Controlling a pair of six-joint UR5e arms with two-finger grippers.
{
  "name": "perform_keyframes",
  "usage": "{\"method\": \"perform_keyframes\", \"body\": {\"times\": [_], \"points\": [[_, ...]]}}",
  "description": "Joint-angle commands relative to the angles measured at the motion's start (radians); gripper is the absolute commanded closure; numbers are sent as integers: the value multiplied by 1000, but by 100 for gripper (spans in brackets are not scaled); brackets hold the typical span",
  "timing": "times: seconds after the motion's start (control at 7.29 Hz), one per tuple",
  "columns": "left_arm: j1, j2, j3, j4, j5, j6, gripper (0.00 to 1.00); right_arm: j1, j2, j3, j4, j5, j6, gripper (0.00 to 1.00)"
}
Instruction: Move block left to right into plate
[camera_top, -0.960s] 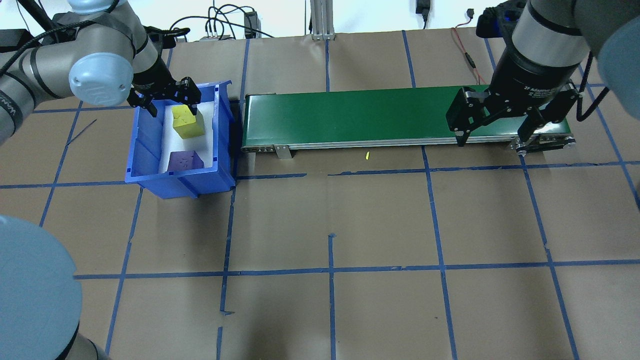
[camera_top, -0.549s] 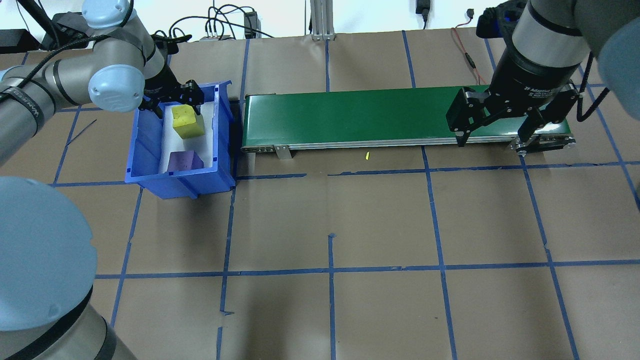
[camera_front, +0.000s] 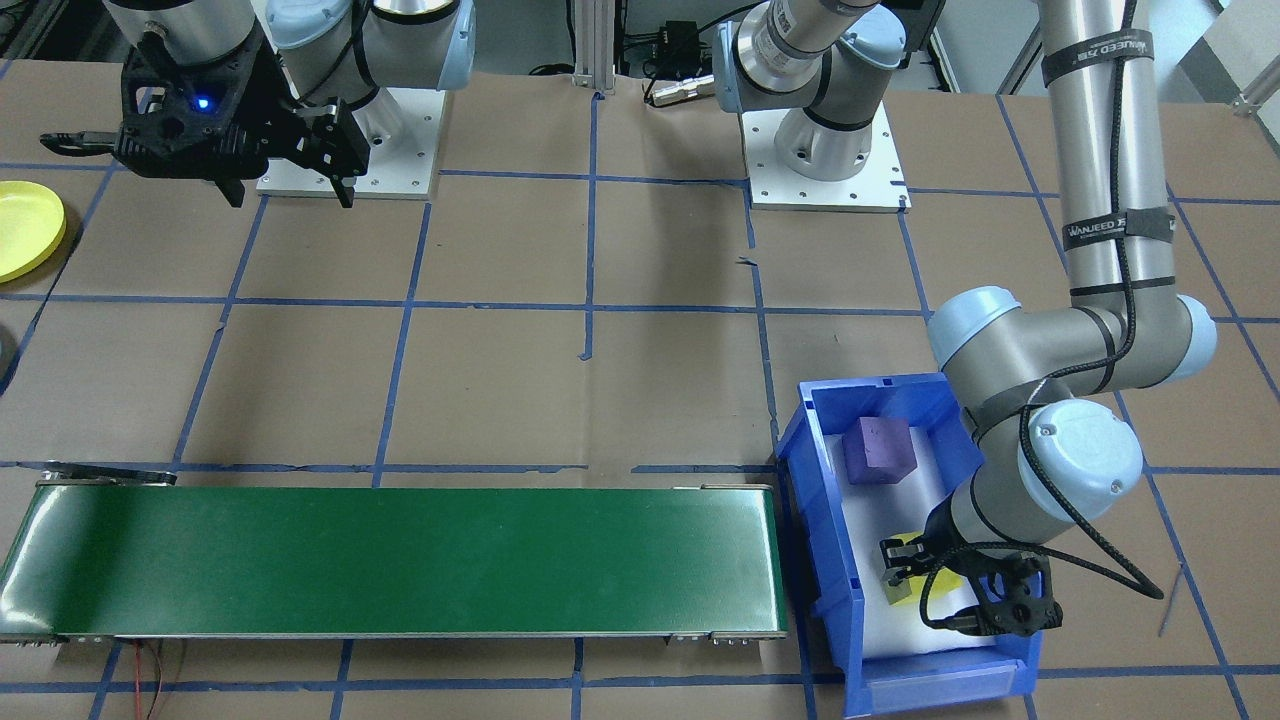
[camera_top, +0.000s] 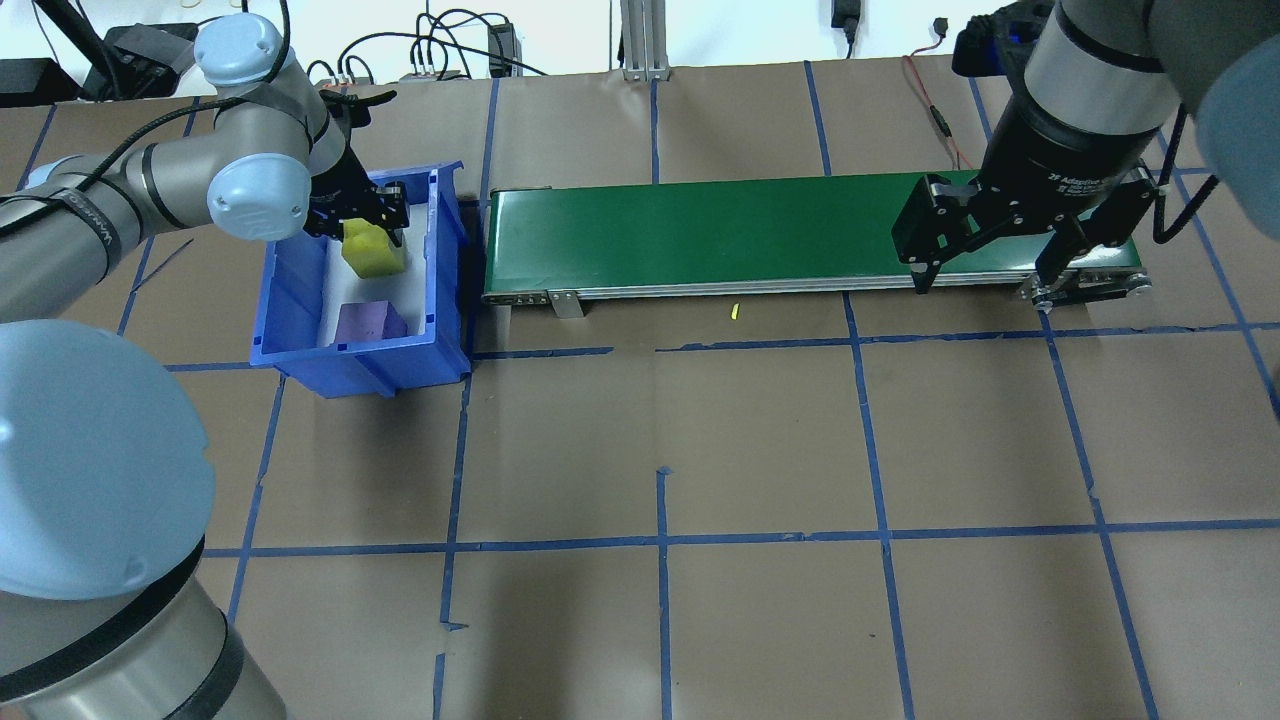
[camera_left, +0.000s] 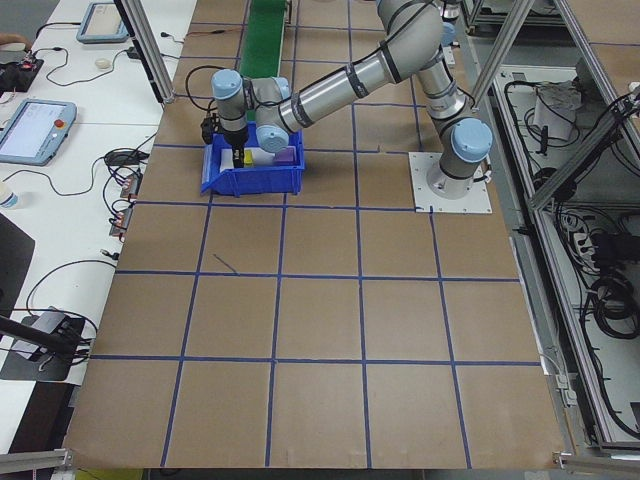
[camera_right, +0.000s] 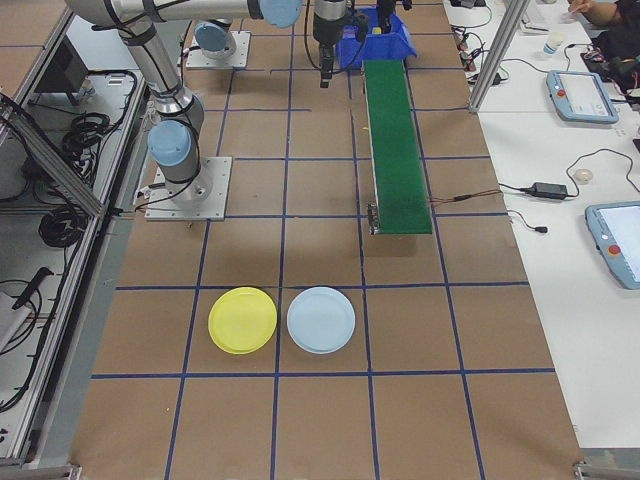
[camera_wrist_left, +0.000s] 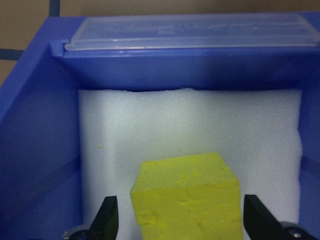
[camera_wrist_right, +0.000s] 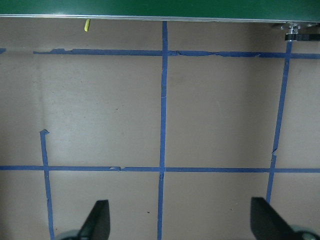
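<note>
Yellow block (camera_wrist_left: 186, 195): inside the blue bin (camera_top: 290, 335), on white foam (camera_wrist_left: 200, 120), toward the bin's far end from the robot; sits between the left gripper's fingers, a gap visible on each side in the wrist view.
Purple block (camera_top: 368, 322): same bin, on the foam, at the end nearer the robot; apart from the yellow block.
Left gripper (camera_top: 358, 222): lowered into the bin, jaws spread either side of the yellow block, not clamped on it.
Right gripper (camera_top: 990, 265): hanging above the table on the robot's side of the green conveyor (camera_top: 700, 235), jaws wide apart, holding nothing; wrist view looks down on bare brown table with blue tape lines.
Bin: just beside the conveyor's left end; clear label strip on its far wall.
Yellow plate (camera_right: 242, 320): on the table at the robot's right end, well apart from bin and conveyor; nothing on it.
Pale blue plate (camera_right: 321, 320): just beside the yellow plate, on its side toward the conveyor line.
Yellow scrap (camera_top: 734, 311): small, on the table just beside the conveyor's near edge.
</note>
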Motion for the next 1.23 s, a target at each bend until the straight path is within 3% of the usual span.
{"method": "perform_keyframes", "body": {"times": [0.0,0.14,0.41,0.69,1.1], "points": [[-1,56,-4,-15,-1,6,74,0,0,0,0,-1,0,0],[-3,131,8,-124,-2,6,74,0,0,0,0,1,0,0],[-85,255,7,-217,-4,5,74,0,0,2,0,-1,0,0],[-231,247,5,-198,4,0,74,0,0,0,0,1,0,0],[-288,94,16,30,-7,-104,67,0,0,0,0,1,0,0]]}}
